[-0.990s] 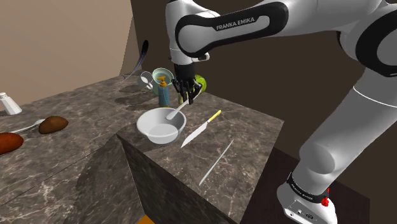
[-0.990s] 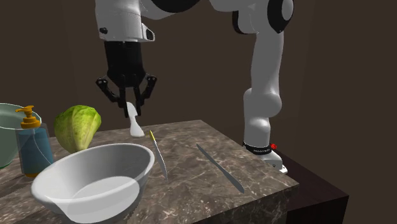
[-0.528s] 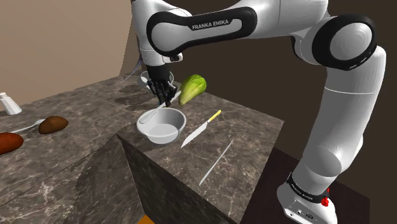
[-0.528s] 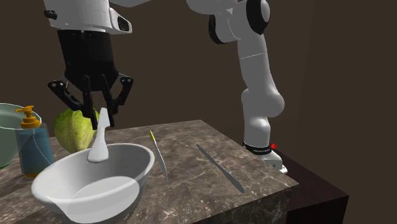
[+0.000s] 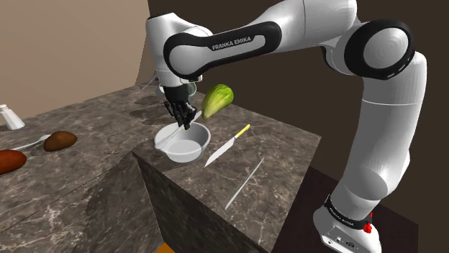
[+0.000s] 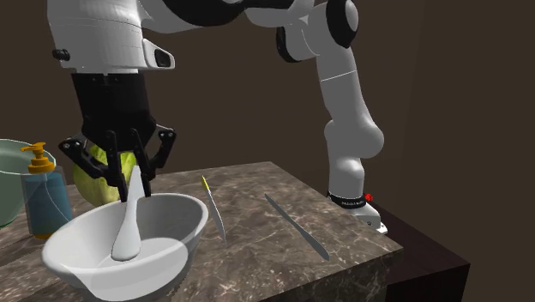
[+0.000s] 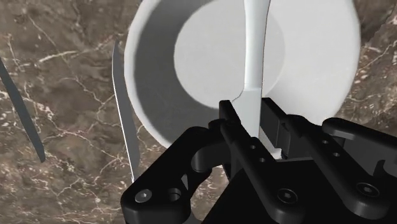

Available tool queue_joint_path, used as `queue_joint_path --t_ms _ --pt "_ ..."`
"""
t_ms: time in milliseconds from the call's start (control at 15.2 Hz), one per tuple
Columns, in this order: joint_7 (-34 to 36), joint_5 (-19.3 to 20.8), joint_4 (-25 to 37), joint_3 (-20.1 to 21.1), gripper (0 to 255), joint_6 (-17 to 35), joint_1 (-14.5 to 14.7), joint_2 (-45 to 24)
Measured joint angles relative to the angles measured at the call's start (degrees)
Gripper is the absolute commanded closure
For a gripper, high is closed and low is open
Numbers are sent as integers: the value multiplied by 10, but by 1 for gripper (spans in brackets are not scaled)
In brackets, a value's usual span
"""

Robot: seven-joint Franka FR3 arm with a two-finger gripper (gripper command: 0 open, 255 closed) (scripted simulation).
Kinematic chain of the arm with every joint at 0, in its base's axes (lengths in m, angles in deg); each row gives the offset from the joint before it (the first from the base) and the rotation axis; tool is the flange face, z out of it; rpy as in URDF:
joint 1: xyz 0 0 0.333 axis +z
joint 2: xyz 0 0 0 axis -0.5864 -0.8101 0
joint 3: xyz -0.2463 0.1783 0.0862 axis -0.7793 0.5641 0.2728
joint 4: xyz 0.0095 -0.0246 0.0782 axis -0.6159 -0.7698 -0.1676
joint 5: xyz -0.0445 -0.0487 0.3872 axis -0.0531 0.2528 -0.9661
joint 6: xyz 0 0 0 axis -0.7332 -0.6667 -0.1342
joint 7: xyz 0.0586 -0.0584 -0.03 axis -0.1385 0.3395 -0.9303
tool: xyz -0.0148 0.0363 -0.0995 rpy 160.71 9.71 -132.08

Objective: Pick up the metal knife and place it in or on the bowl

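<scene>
The black jaws are pinching a plain white knife (image 6: 129, 225) by its blade, near the handle, right above the round white bowl (image 6: 176, 257) on the dark marbled table (image 5: 284, 144). The knife hangs steeply, handle down, with the handle's rounded end inside the bowl. In the second exterior view it looks to be touching the bowl's floor, though I can't be sure of contact. In the wrist view the handle runs out from between the jaws straight across the bowl's pale bottom.

To my eye, the pick-up is done and the carry too, since the knife is over the bowl and partly in it. What is left is small: let the jaws spread so the knife settles against the bowl, then lift clear without catching the rim.

In the shoulder view, a yellow-handled knife (image 5: 227, 146) lies on the table at about three o'clock from the bowl. A long thin grey blade (image 5: 245, 183) lies at about four o'clock, nearer the table's edge. A green cabbage (image 5: 217, 98) sits at one o'clock, beyond the jaws.
</scene>
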Motion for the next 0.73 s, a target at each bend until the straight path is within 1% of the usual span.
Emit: queue_joint_path --t_ms 396,726 --pt "7 8 -39 -4 255 45 -2 -9" --pt "9 10 -45 -4 255 52 -2 -9"
